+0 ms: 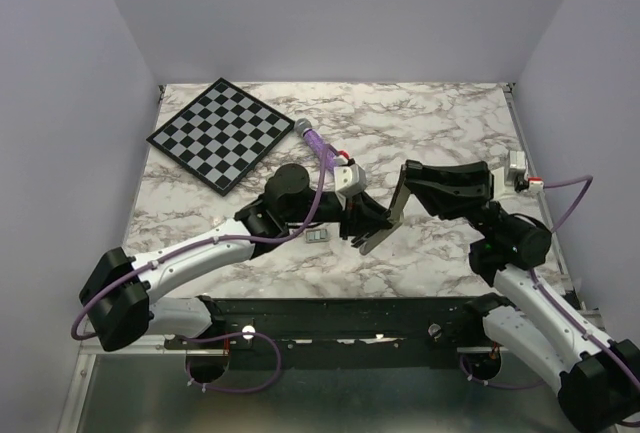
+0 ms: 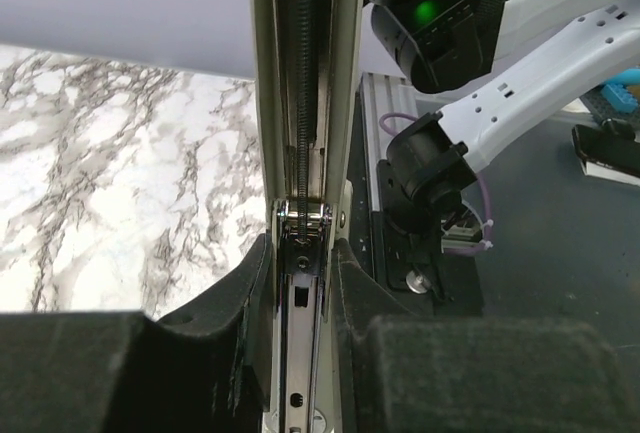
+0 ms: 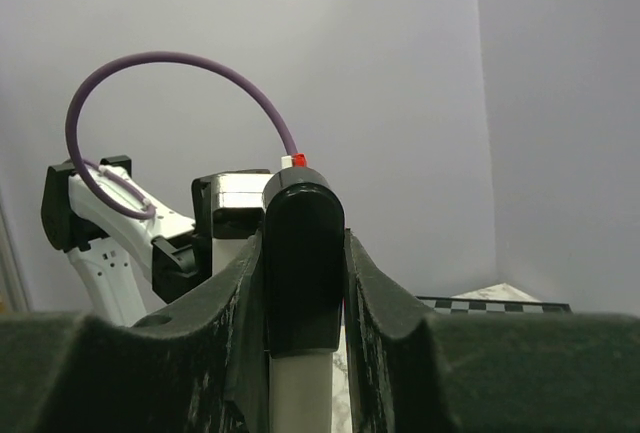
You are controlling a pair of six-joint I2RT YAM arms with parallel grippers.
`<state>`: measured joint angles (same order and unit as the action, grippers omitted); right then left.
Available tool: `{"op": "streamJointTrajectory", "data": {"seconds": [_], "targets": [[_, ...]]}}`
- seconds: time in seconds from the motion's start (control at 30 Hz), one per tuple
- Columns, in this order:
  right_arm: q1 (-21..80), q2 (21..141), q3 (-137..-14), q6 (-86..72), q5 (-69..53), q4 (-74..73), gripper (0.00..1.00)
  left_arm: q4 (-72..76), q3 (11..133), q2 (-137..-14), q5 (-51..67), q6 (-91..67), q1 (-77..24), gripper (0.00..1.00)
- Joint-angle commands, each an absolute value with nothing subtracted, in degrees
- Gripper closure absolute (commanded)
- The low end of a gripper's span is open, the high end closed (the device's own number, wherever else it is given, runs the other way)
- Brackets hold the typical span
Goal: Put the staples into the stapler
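Pinching 1 stapler [image 1: 375,241]: left end effector [image 2: 302,283] + right end effector [image 3: 303,283], both clamped on it; staples [image 1: 317,237] adj

We see the stapler [image 1: 378,237] hinged open, near centre, magazine rail [image 2: 305,103] exposed; staples [image 1: 316,237] are a small grey block, flat, just left of it.

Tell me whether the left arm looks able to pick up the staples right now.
Probably not: the left end effector is shut on the opened stapler, so it's occupied, though the staples lie uncovered beside it.
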<state>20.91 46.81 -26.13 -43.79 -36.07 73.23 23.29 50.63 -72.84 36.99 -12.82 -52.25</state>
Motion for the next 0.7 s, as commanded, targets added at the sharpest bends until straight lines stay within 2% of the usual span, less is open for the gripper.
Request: {"op": "streamJointTrajectory", "data": {"seconds": [0.0, 0.13, 0.27, 0.43, 0.57, 0.67], "targets": [[21.00, 41.24, -22.77, -37.73, -32.52, 85.62, 0.94, 21.72, 48.96, -69.00, 24.89, -12.92, -51.59, 1.00], [20.92, 36.40, -20.57, -32.44, -31.29, 74.04, 0.84, 19.43, 48.08, -67.59, 18.56, -12.40, -51.50, 1.00], [20.92, 32.44, -19.43, -28.13, -30.32, 65.76, 0.62, 15.92, 49.21, -67.67, 14.33, -12.22, -51.50, 1.00], [20.92, 29.36, -18.11, -23.92, -28.92, 57.58, 0.50, 11.87, 51.68, -69.61, 11.00, -12.57, -51.59, 1.00], [20.92, 27.43, -18.10, -21.54, -27.52, 52.31, 0.37, 9.76, 52.91, -71.36, 8.88, -13.09, -51.59, 1.00], [20.83, 26.11, -18.37, -19.43, -26.37, 48.26, 0.32, 7.65, 54.40, -72.33, 7.22, -13.18, -51.59, 1.00]]}}
